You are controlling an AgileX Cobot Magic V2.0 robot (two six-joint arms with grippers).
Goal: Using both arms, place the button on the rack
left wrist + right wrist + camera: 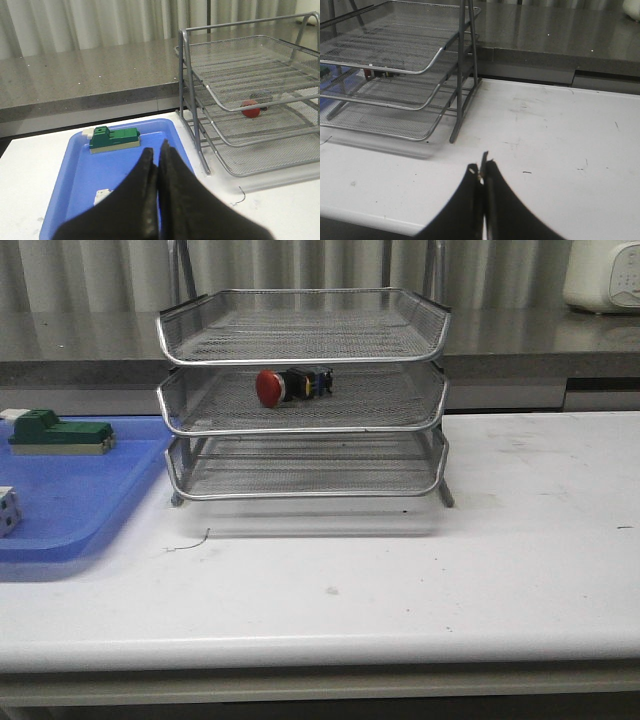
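Centre frame, the red button (291, 386) lies delivered on the wire rack's (300, 428) middle tier; the left gripper (158, 155) and right gripper (482, 172) are both closed, empty and clear of it.

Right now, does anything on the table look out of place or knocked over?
Only small things. The button lies on its side on the middle tier of the rack, red cap toward the left. A thin bit of wire lies loose on the table before the rack. Nothing looks spilled or damaged.

Rack (305, 400) sits at the table's (520, 570) back edge, near the mid. Button (290, 386) lies in its mid shelf. Tray (75, 505) at left edge w/ block (60, 433) + cube (8, 510) on it.
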